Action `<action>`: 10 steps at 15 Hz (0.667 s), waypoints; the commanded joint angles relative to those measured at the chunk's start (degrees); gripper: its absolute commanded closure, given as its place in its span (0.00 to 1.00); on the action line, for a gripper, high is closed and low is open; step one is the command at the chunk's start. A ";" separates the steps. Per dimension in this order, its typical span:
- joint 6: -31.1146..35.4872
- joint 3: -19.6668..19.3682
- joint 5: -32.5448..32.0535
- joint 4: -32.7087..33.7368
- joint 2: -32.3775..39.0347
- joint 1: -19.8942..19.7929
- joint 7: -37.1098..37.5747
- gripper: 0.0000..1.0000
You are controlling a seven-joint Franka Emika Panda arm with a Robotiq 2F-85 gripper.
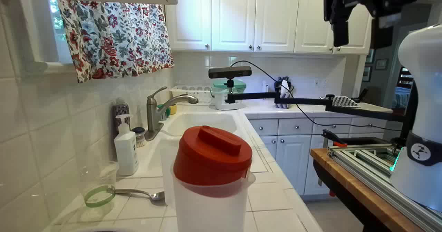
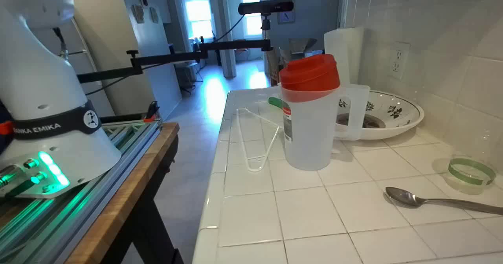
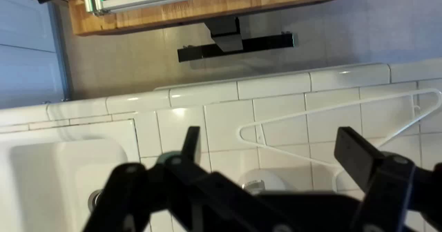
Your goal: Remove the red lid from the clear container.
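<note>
Across the tiled tabletop (image 1: 269, 195), in an exterior view, we see a pump bottle (image 1: 126, 152), a spoon (image 1: 155, 196) and a cup (image 1: 100, 197) on the wall side of the container (image 1: 210, 211). The lid (image 1: 214, 156) sits tilted in the container's mouth, lower than the fingers (image 1: 341, 33) and well apart from them; they are spread, with a clear gap between. Bare tabletop and its edge lie to the container's right.

In an exterior view we find a hanger (image 2: 243, 140) just beside the container and a bowl (image 2: 397, 130) partly behind it. The lid is lower than the fingers, whose tip shows at the top. Open floor (image 2: 180, 177) separates tabletop from bench (image 2: 126, 193).

Through the wrist view we look past the wide-parted fingers at the hanger, with the sink (image 3: 41, 176) left; the tabletop's edge crosses farther up.
</note>
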 commanded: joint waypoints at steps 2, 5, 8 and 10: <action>-0.33 -0.52 -0.25 1.96 -0.87 0.65 0.27 0.00; -0.40 -0.50 -0.25 1.93 -1.35 0.63 0.27 0.00; -0.40 -0.51 -0.25 1.88 -1.29 0.63 0.27 0.00; -0.40 -0.51 -0.25 1.87 -1.29 0.63 0.27 0.00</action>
